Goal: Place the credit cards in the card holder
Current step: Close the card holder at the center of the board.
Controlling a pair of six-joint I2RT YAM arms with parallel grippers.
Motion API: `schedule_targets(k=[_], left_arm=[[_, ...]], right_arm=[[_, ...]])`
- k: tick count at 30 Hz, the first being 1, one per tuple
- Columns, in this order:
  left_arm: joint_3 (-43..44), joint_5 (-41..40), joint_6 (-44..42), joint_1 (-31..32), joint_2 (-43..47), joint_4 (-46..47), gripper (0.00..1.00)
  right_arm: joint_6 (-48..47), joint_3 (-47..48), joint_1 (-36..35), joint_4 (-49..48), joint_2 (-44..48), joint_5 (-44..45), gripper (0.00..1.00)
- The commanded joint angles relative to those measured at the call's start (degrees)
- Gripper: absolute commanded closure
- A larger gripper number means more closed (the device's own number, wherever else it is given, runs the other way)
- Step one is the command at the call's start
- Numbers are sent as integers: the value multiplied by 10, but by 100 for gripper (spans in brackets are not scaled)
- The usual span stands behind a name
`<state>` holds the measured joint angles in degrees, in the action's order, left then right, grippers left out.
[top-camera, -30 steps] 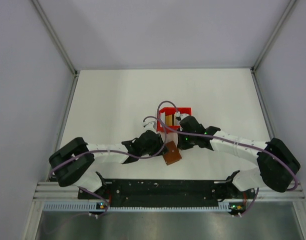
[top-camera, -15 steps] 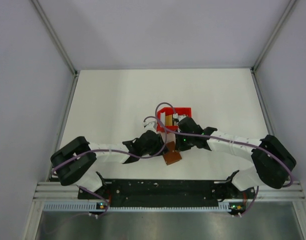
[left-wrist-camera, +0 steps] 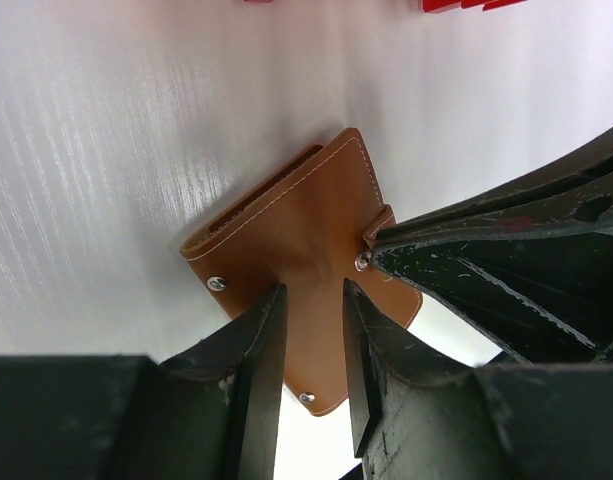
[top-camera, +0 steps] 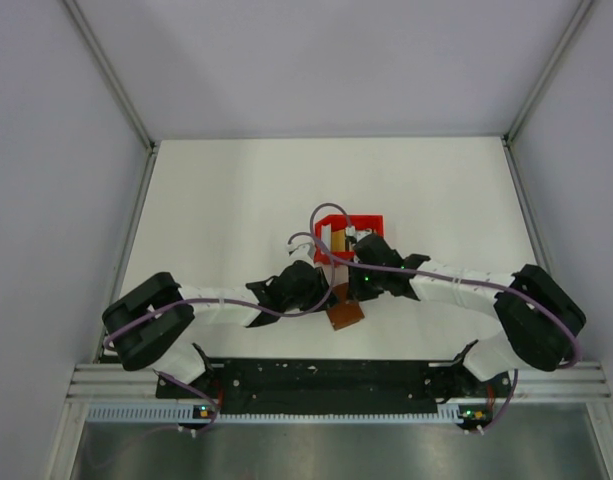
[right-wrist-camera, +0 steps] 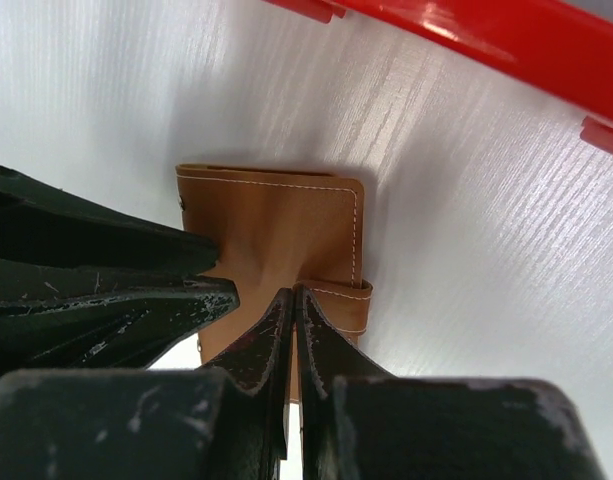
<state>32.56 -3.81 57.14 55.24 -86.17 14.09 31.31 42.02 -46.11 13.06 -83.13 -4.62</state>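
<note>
Card holder [left-wrist-camera: 306, 230]: small brown leather-like wallet with pale stitching along its edges and small silver studs on its face. It is folded shut, with its tab [right-wrist-camera: 352, 300] wrapped round one edge. It lies flat on the white table [left-wrist-camera: 106, 150], just on the near side of the red bin [top-camera: 371, 222], between the two wrists. The credit cards [top-camera: 338, 240] show as a tan-gold strip standing in the bin, with a white strip and a dark one beside it. Against the view of a second ago, the right arm's elbow has shifted left and the right wrist has drawn in over the wallet. Less of the brown face now shows from above. The wallet has not visibly moved; the left arm has barely moved. Left gripper [left-wrist-camera: 313, 287]: jaws partly open, both fingertips resting on the wallet's upper face with a strip of flat leather visible between them. No fold or edge is seen clamped, so a true grip cannot be confirmed. Right gripper [right-wrist-camera: 294, 292]: jaws fully closed with nothing between them. The joined tip is set against the wallet's face right beside the tab and close to the left gripper's fingers.
</note>
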Motion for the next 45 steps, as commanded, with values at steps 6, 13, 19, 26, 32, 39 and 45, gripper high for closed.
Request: schedule_targets(k=[6, 13, 19, 26, 32, 39, 45], left_arm=[[0, 1, 3, 3, -17, 8, 66], [-1, -1, 5, 3, -19, 8, 66], [-3, -6, 9, 3, -15, 2, 67], [-8, -10, 22, 2, -14, 5, 67], [-13, -10, 30, 3, -14, 6, 67], [-20, -14, 37, 2, -13, 9, 67], [-29, -15, 48, 2, -15, 17, 67]], right_arm=[[10, 1, -23, -23, -19, -7, 100], [17, -6, -33, -12, -32, 16, 100], [41, -39, -37, -15, -7, 42, 100], [140, -149, -40, -117, 41, 65, 100], [197, -225, -43, -211, 53, 78, 100], [269, -298, -60, -279, 52, 113, 100], [296, -301, -63, -313, -17, 103, 100]])
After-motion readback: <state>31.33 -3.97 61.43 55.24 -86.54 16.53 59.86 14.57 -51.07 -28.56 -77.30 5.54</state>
